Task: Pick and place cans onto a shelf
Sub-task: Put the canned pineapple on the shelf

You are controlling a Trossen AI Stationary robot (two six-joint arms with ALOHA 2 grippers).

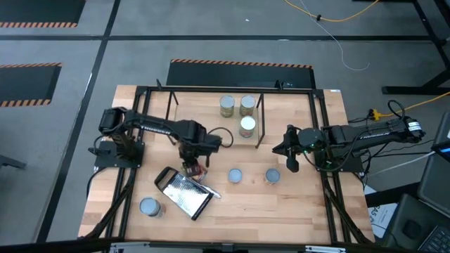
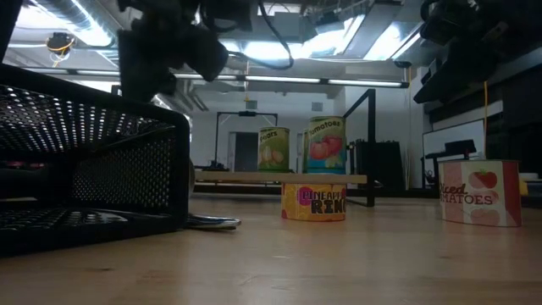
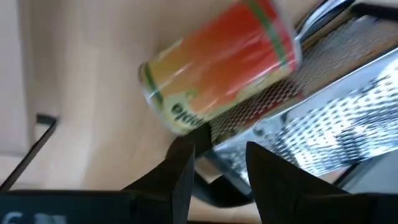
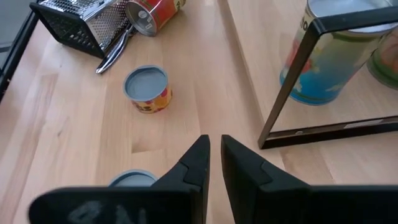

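left gripper [image 1: 193, 166]: above a red-labelled can [image 3: 217, 65] lying on its side against the grater [image 1: 184, 192]; fingers parted, grasping nothing
right gripper [image 1: 292, 163]: hovering beside the shelf [image 1: 261, 119], fingers nearly together, empty
shelf: three cans [image 1: 238, 112] standing on its board
table [image 1: 309, 211]: pineapple can [image 1: 235, 176], diced tomatoes can [image 1: 273, 176], one more can [image 1: 149, 206] near front left corner

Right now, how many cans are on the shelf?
3 cans on the shelf: two side by side at the back, one in front. None seems hidden from above.
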